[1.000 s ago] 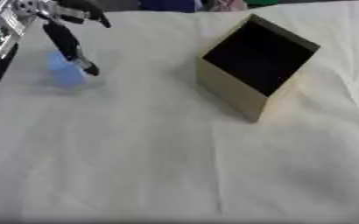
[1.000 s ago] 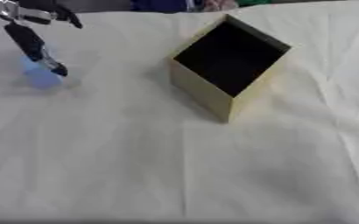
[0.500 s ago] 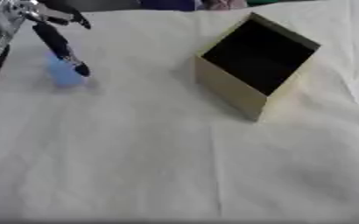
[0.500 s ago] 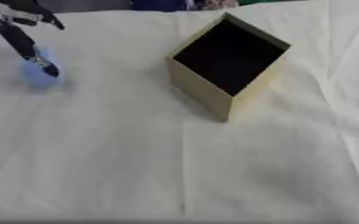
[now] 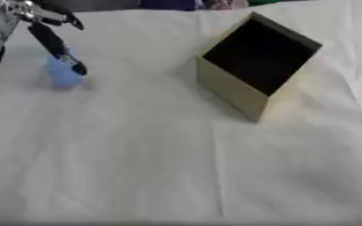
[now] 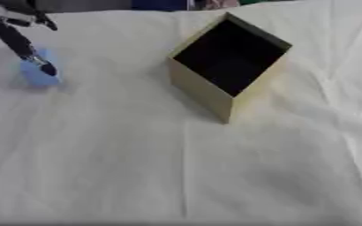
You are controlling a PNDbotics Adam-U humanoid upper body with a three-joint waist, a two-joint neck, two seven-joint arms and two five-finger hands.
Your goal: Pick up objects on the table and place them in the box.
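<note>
At the upper left of the frame my left hand [image 5: 45,26] comes down from the corner, black with silver parts. One long finger [image 5: 59,50] points down and to the right, and its tip is above the blue object [image 5: 61,75]. Another finger sticks out to the right, higher up. My fingers do not hold the object, but I cannot tell if they touch it. The blue object is small, pale blue, maybe rounded; its shape is not clear to me. It sits on the white cloth [image 5: 176,167], at the left side, well apart from the box [image 6: 224,70]. The box is tan cardboard, open, with a dark inside, standing tilted in the upper middle of the frame.
</note>
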